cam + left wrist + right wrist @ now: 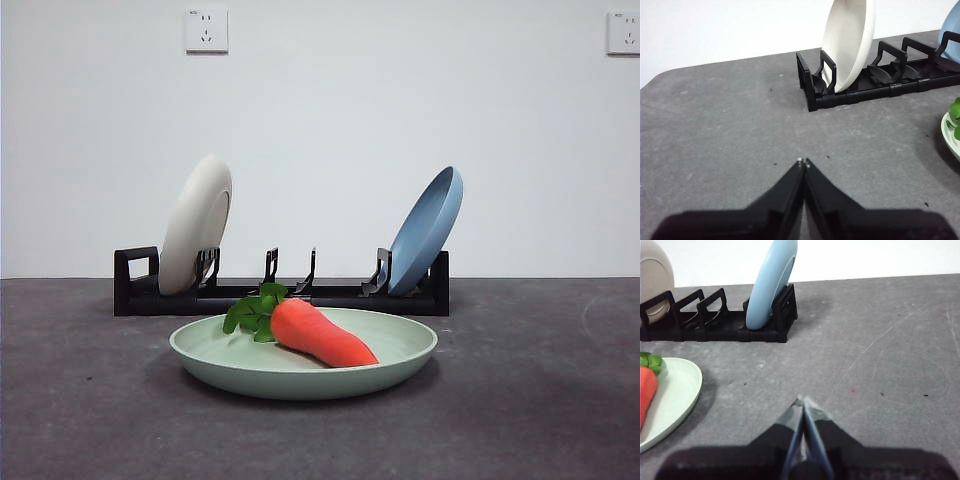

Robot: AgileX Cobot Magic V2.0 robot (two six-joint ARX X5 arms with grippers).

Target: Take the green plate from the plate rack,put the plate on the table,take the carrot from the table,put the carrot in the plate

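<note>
Carrot (322, 335) lies in the green plate (400, 345), with its leaves pointing toward the rack (330, 296) and its thin tip pointing away from it. The plate sits flat on the tabletop (540, 400), just in front of the middle of the rack.

The rack is black and long, and it stands behind the plate near the white wall (330, 130). A cream plate (195, 225) leans in a slot at the end with the square loop. A blue plate (428, 230) leans in a slot at the other end. The slots between them hold no plate.

Two white sockets are on the wall, one (206, 30) above the cream plate and one (624, 32) far off to the side.

The left claw (803, 162) is closed tight, tips touching, and it holds nothing. It hangs over bare tabletop, on the side where the cream plate is, well apart from the green plate. From there only the edge of the green plate and a bit of the leaves show.

The right claw (802, 401) is closed tight too, and it holds nothing. It hangs over bare tabletop on the side where the blue plate is, near the green plate but not touching it. From there part of the carrot shows in the plate.

Neither claw shows in the front view.
</note>
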